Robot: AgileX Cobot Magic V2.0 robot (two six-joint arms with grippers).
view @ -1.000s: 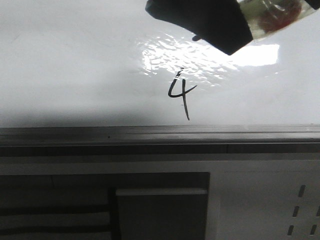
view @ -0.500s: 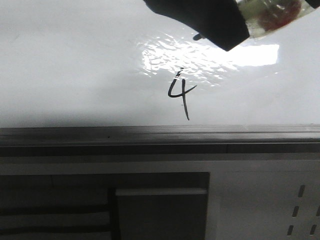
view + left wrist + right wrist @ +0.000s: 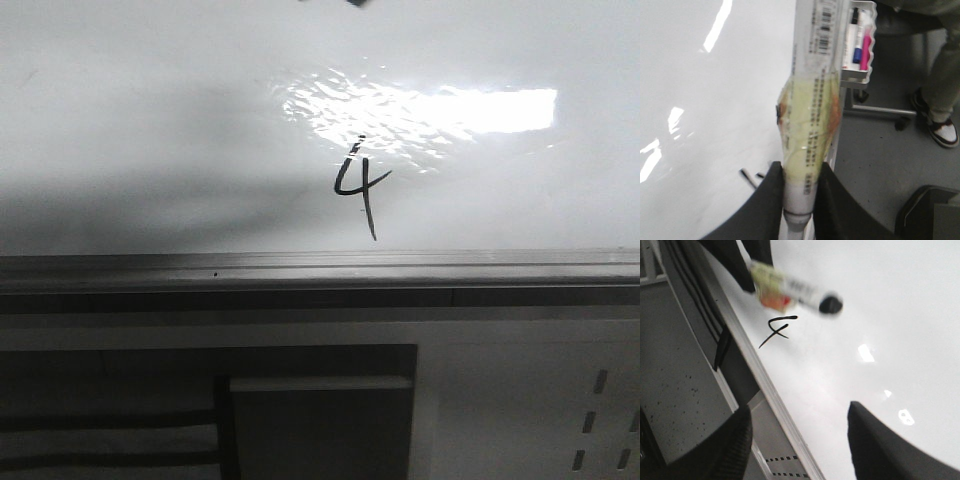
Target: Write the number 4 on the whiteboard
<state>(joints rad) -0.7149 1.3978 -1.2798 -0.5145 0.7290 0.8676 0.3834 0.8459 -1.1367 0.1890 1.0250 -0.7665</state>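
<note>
Number 4 (image 3: pixel 358 190) on glossy whiteboard (image 3: pixel 150 120)

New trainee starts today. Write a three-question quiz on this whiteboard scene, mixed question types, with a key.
1. True or false: the number 4 is already drawn on the whiteboard.
2. Which gripper holds the marker?
A. the left gripper
B. the right gripper
C. neither
3. Fill in: in the front view, the number 4 sits just below a bright light ____ on the board.

Key
1. True; an open-top 4 with a long slanted stem stands just above the grey rail.
2. A; the left fingers close on the marker's barrel, while the right fingers stand apart with nothing between them.
3. reflection
</note>
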